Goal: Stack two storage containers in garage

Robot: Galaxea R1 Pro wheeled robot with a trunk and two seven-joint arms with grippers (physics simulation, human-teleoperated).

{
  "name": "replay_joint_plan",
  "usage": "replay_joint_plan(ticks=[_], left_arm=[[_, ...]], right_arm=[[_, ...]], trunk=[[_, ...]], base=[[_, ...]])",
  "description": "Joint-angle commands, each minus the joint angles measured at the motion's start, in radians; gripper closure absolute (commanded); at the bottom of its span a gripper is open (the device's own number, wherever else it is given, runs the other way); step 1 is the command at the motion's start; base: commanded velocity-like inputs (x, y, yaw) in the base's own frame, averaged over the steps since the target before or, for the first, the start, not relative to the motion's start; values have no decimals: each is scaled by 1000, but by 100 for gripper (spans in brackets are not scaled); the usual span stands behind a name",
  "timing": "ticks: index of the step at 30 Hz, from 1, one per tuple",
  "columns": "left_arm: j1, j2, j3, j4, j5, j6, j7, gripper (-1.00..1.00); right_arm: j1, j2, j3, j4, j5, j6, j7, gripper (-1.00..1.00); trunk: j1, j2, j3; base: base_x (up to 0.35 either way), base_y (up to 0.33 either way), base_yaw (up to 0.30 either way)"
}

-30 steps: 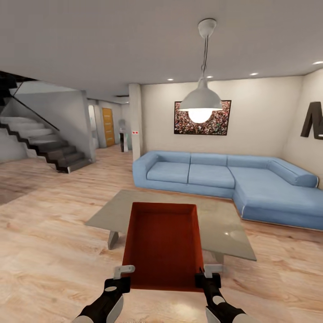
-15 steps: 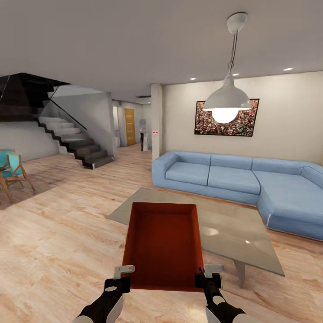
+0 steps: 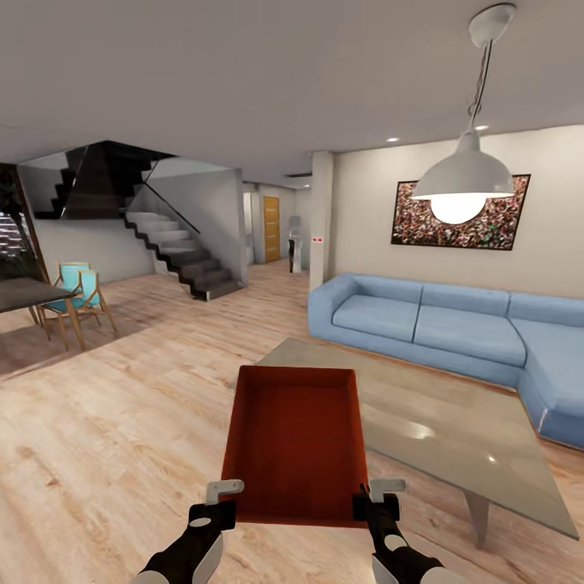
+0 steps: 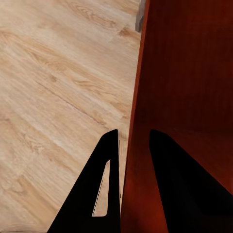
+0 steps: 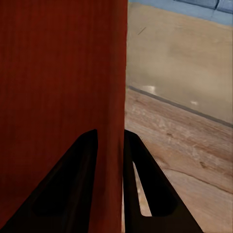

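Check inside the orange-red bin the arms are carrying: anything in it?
The storage container looks empty: bare orange-red floor and inner walls in the head view. The left gripper and right gripper each pinch a side wall. Whatever lies beneath it is covered.

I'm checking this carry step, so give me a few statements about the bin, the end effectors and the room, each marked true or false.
1. Both end effectors clamp the storage container, the left end effector on one side wall and the right end effector on the other. True.
2. The container holds books. False: it is empty.
3. A blue sofa stands beyond the glass coffee table. True.
4. The floor is grey concrete. False: it is a light wood-plank floor.
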Motion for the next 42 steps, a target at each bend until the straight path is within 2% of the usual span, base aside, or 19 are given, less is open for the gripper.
replay_joint_plan(ticks=[1, 35, 42], left_arm=[[0, 1, -19, 3, 24, 4, 5, 100], [0, 1, -19, 3, 24, 4, 5, 100], [0, 1, -19, 3, 24, 4, 5, 100]], right_arm=[[-2, 0, -9, -30, 10, -21, -4, 100], [-2, 0, -9, -30, 12, -21, -4, 100], [-2, 1, -9, -30, 12, -21, -4, 100]], trunk=[[0, -1, -2], [0, -1, -2], [0, -1, -2]], base=[[0, 0, 300], [0, 0, 300], [45, 0, 88]])
